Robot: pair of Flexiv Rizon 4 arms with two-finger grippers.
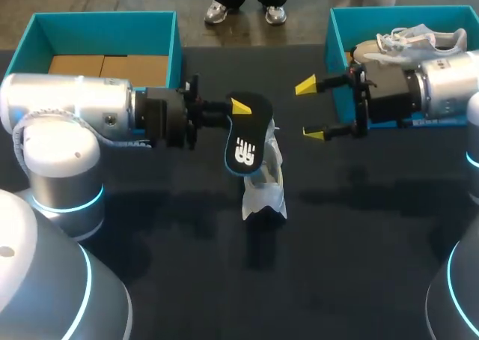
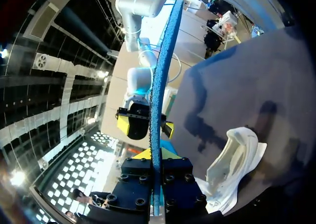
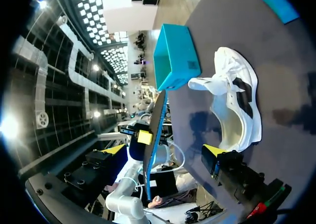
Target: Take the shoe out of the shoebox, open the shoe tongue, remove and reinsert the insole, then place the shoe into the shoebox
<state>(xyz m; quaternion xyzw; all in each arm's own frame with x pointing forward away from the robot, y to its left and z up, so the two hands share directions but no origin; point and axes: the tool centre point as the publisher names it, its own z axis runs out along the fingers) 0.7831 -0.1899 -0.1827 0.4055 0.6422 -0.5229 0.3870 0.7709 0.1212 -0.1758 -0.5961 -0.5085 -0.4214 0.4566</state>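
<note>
Holding the insole (image 1: 247,138) by its middle part, the left gripper (image 1: 239,108) is closed firmly on it from both sides. The thin sheet therefore stands out over the surface (image 1: 150,228) instead of lying flat. In the left wrist view it shows edge-on, running straight out from between the two fingers.

This pose seems chosen to present a free end. Judging by the task, the insole is out of the shoe and has yet to go back in.

The right gripper (image 1: 310,111) hangs just beside the insole, facing the left gripper. Its yellow tips are spread wide with nothing between them, apparently placed to take or steady the insole.

The white shoe (image 1: 266,190) lies on the dark surface below the insole and apart from both grippers. Its opening is visible in both wrist views, which should make reinsertion easier.

The left shoebox (image 1: 105,16) sits at the far left corner with only cardboard showing inside. The right shoebox (image 1: 333,37) at the far right holds a second shoe (image 1: 419,40).
</note>
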